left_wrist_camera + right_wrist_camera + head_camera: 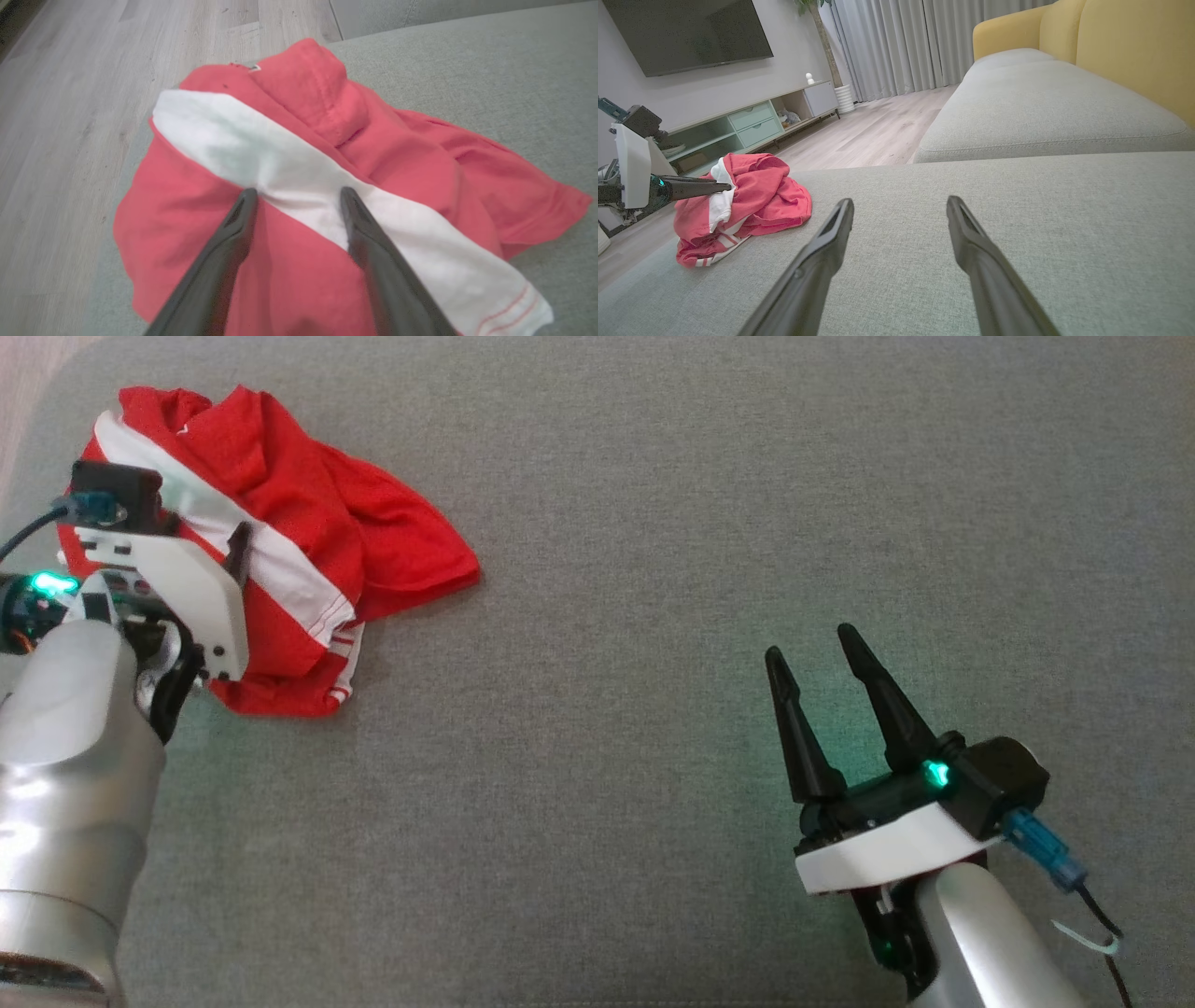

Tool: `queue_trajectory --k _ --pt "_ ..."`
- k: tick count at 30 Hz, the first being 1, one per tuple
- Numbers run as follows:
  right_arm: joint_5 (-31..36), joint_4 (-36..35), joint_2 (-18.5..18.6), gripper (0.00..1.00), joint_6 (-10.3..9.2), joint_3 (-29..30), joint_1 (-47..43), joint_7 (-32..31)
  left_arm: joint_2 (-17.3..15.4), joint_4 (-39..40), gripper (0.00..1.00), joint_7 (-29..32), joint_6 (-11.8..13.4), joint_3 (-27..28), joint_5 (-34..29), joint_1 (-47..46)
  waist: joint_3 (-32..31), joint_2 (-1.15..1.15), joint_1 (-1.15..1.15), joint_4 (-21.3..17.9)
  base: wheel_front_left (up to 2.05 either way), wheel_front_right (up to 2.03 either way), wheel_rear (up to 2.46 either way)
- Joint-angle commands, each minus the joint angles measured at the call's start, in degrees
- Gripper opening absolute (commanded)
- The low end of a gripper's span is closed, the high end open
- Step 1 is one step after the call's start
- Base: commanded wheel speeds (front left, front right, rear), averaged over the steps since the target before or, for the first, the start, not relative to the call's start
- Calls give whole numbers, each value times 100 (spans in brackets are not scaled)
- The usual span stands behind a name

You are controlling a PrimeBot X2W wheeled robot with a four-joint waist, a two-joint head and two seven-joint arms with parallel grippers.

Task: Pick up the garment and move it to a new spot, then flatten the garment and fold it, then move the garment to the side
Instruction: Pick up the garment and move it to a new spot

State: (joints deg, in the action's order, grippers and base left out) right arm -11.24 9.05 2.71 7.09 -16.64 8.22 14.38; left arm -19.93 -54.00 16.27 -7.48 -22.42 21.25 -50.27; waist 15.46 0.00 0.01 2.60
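Garment (pixel 373 537), red with a white band, lies crumpled in a heap at the far left corner of the grey sofa cushion (pixel 653 476). It sits close to the edge, beyond which the wood floor (pixel 70 116) shows. The band runs slantwise across the heap and ends in a hem with thin red stripes.

The left pincer (pixel 296 190) is over the heap with its fingers spread apart. Both tips are at the white band, and cloth shows in the gap between them. Nothing is clamped, and I cannot tell whether the tips press into the fabric.

The right pincer (pixel 811 642) is low over bare cushion on the right, well apart from the garment. Its fingers are also spread wide and hold nothing.
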Motion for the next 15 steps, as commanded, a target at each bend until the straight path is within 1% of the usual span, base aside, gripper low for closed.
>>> queue_trajectory --k 1,3,5,7,8,12,15 --pt "21 -201 17 100 40 -142 114 62 -232 -6 0 -86 30 124 48 -310 -5 0 -1 -3 0 0 0" --pt "18 -193 17 100 40 -137 102 62 -194 -106 0 -144 21 83 91 -341 -23 0 -1 7 0 0 0" --pt "12 -180 17 100 40 -138 89 62 -192 -100 0 -377 14 39 94 -407 -51 0 -1 29 0 0 0" --pt "1 -161 17 100 40 -157 71 62 -197 -27 0 -741 10 -11 61 -494 -102 0 -1 53 0 0 0" --pt "1 -161 17 100 40 -157 71 62 -197 -27 0 -741 10 -11 61 -494 -102 0 -1 53 0 0 0" --pt "-32 -101 17 100 40 -199 7 62 -170 220 0 -1585 6 -50 32 -658 -286 0 -1 97 0 0 0" --pt "-79 -71 17 100 40 -210 -44 62 -140 464 0 -2077 3 -104 22 -747 -462 0 -1 117 0 0 0"
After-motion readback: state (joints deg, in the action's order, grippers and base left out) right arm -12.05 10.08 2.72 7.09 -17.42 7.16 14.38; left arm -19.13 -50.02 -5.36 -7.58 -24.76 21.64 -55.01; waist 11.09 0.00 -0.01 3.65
